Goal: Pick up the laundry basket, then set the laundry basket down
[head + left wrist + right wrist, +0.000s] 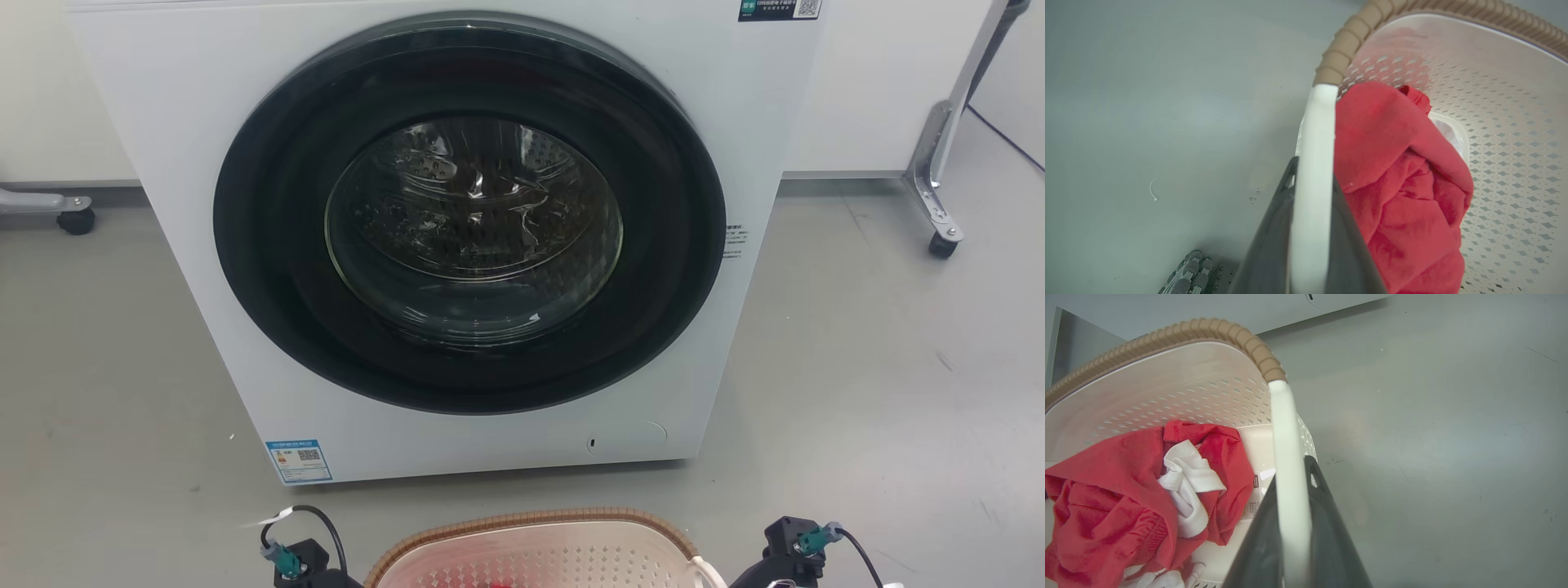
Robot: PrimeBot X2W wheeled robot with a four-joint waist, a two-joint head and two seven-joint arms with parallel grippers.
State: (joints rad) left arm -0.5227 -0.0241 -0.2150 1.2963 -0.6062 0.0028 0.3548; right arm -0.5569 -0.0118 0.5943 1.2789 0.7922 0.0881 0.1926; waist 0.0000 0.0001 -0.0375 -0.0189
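Here we have the cream-white perforated plastic laundry basket with its brown woven-look rim, lying at the bottom edge of the head view. It sits near the front of a large white front-loading washing machine but apart from it. A strip of grey floor shows between them. The machine's round dark door with its glass window faces us.

In the left wrist view our left gripper has its two dark fingers pressed against either side of the basket's white loop handle. They are drawn in to the thickness of that bar and grip it. In the right wrist view our right gripper does the same with the opposite handle, its dark fingers clamped on both flanks of the bar.

Inside the basket lies a crumpled red cloth with a white cloth tucked into its folds. A small printed label is stuck to the basket's bottom beside them.

We cannot tell whether the basket rests on the floor or hangs just above it. A grey metal leg on a caster stands well off to the right of the machine.
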